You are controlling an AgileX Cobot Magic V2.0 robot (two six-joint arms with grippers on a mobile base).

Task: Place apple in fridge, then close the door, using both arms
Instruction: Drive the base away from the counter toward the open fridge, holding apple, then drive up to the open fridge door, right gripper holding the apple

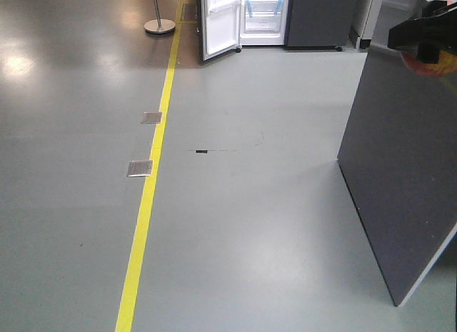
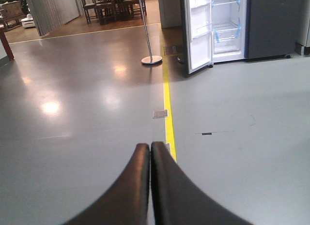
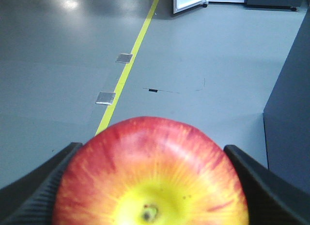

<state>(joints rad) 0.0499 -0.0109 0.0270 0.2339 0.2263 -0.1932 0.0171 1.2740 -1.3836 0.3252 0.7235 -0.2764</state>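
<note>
The round red apple with yellow streaks and a small stem dimple (image 3: 150, 179) is clamped between the two black ribbed fingers of the right gripper (image 3: 152, 150), one finger against each flank, the dimple turned toward the wrist camera; the front view shows the same apple only as a red-orange blur at the right edge, under the black gripper block. The left gripper (image 2: 149, 148) appears in its own wrist view alone, its curved black fingers pressed together along their length with nothing between them. Beside the held apple stands a dark grey upright panel (image 1: 400, 168); beyond lies glossy grey floor crossed by a yellow floor line (image 1: 150, 182), two square metal floor plates (image 1: 139, 168) just beside it. Far off, well apart from both grippers, the tall dark grey fridge (image 1: 264, 18) stands with its white-lined door (image 1: 218, 25) swung wide; only the left wrist view shows the wooden chairs (image 2: 109, 2) behind.
</note>
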